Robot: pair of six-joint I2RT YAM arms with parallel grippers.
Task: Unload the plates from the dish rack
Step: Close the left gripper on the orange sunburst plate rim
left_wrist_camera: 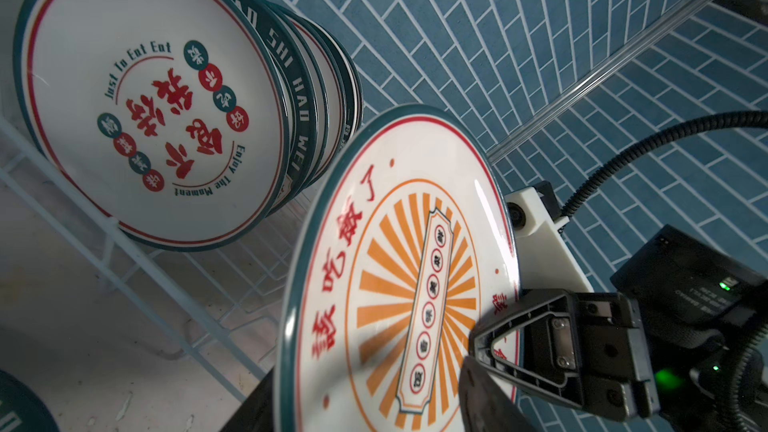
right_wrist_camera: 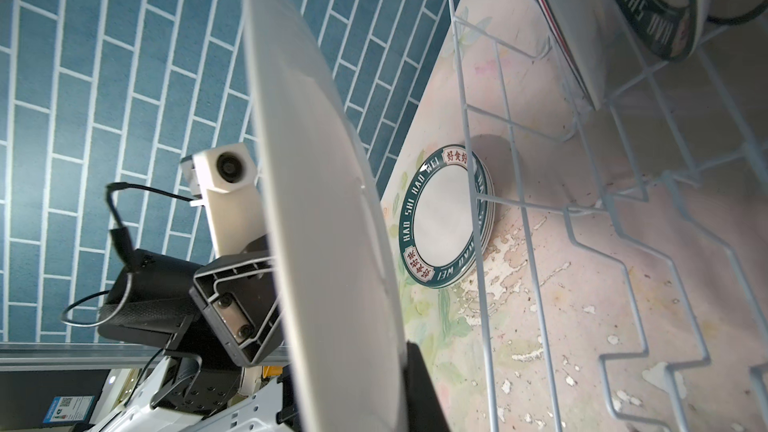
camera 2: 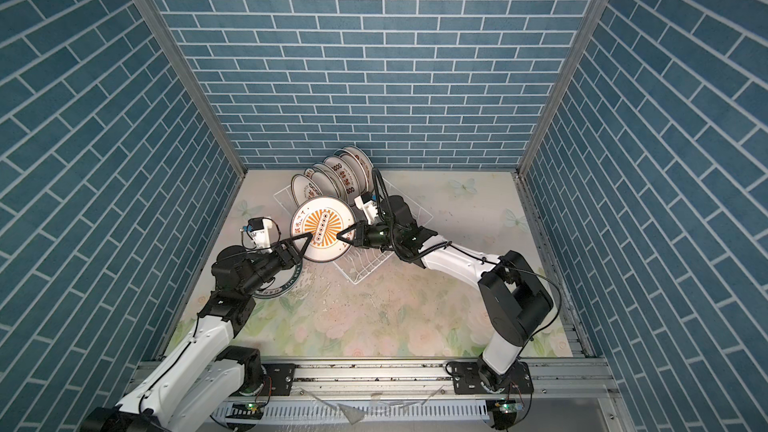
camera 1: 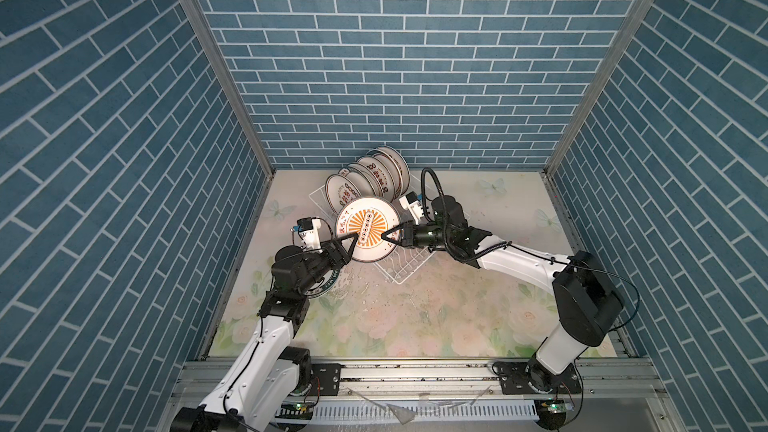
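Over rack [camera 1: 400,273] | right gripper [camera 1: 385,237] clamps plate [camera 1: 365,227] rim; left gripper [camera 1: 353,243] straddles opposite rim, grip unclear

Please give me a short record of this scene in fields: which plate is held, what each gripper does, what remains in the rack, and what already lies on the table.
held plate: sunburst plate, in the air over the dish rack
right gripper: shut on the sunburst plate's rim
left gripper: jaws astride the opposite rim; whether they clamp it is unclear
in rack: row of plates standing on edge at the far end
unloaded: stacked plates lying flat on the table, outside the rack
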